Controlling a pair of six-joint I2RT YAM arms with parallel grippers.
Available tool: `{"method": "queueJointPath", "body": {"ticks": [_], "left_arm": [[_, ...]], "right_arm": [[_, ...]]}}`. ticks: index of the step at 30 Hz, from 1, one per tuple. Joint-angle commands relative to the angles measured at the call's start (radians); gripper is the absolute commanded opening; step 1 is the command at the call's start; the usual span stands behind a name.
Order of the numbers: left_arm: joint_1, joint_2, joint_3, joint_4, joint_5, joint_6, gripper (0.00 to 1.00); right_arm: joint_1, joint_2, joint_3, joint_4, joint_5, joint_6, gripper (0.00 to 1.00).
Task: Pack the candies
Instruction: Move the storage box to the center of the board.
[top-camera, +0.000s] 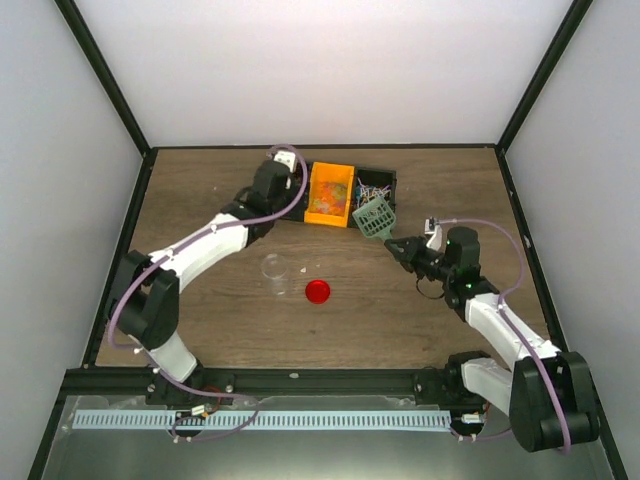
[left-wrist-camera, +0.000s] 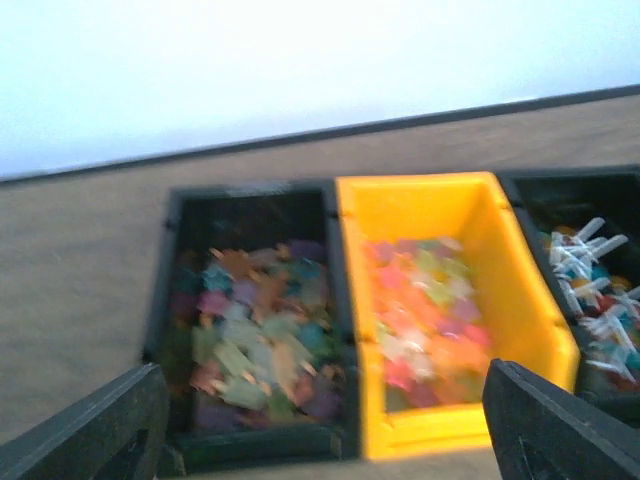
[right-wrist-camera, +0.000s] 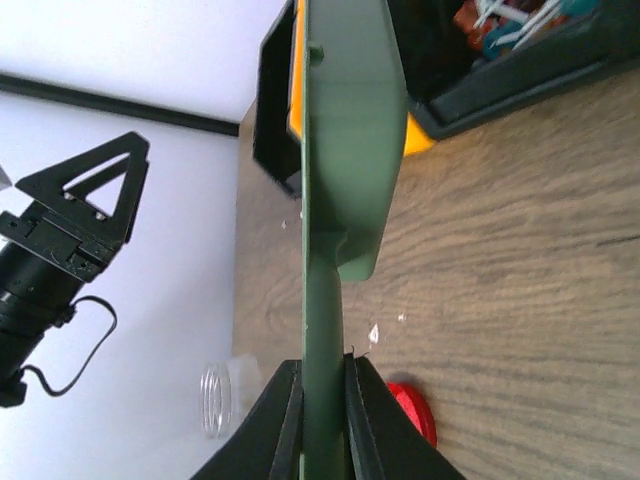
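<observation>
I have the left pincer (left-wrist-camera: 322, 400) spread wide and gripping nothing, hanging over the row of bins at the far edge of the table (top-camera: 380, 320), and its wrist camera looks into them at a slant. The candies (left-wrist-camera: 430, 300) are all there. Soft, blurry star-like ones fill the left black bin (left-wrist-camera: 250, 188), a pink and orange mix lies in the yellow bin (left-wrist-camera: 420, 195), and thin white and blue sticks are in the right black bin (left-wrist-camera: 580, 172). The right pincer (right-wrist-camera: 323, 395) is clamped tight on the handle of the green scoop (top-camera: 375, 217), which it holds edge-on with its slotted head near the front of the yellow and right black bins. That looks like a sensible way to carry the scoop in and dig with it. The clear jar (top-camera: 275, 268) stands mid-table, well apart from the bins, with its red lid (top-camera: 318, 291) off and lying just beside it, so the mouth is free to take a load. As far as I can see nothing has been packed yet, though the jar is too small and glassy for me to be sure. My worry is crowding, since the left arm lies across the left black bin and both pincers are working the same short row. The lid also sits close to the path from the bins to the jar.
</observation>
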Motion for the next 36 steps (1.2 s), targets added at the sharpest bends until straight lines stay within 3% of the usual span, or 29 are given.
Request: {"method": "queueJointPath", "body": {"ticks": [1, 3, 4, 11, 19, 24, 30, 36], "left_arm": [[0.104, 0.093, 0.092, -0.008, 0.011, 0.051, 0.76], [0.18, 0.13, 0.098, 0.029, 0.159, -0.006, 0.61], [0.201, 0.147, 0.1, 0.048, 0.187, -0.017, 0.59], [0.244, 0.342, 0.285, -0.045, 0.09, 0.062, 0.58], [0.276, 0.562, 0.533, -0.173, 0.143, 0.076, 0.5], [0.294, 0.59, 0.547, -0.181, 0.152, 0.08, 0.48], [0.302, 0.604, 0.534, -0.197, 0.194, 0.102, 0.29], [0.302, 0.541, 0.413, -0.124, 0.233, 0.108, 0.12]], "right_arm": [[0.008, 0.027, 0.133, -0.153, 0.145, 0.015, 0.01], [0.008, 0.042, 0.149, -0.142, 0.147, -0.007, 0.01], [0.008, 0.046, 0.146, -0.123, 0.146, -0.012, 0.01], [0.008, 0.125, 0.149, -0.008, 0.086, -0.055, 0.01], [0.008, 0.224, 0.196, 0.027, 0.029, -0.098, 0.01], [0.008, 0.247, 0.195, 0.04, 0.02, -0.098, 0.01], [0.008, 0.27, 0.215, 0.007, 0.043, -0.041, 0.01], [0.008, 0.27, 0.225, 0.017, 0.037, 0.062, 0.01]]}}
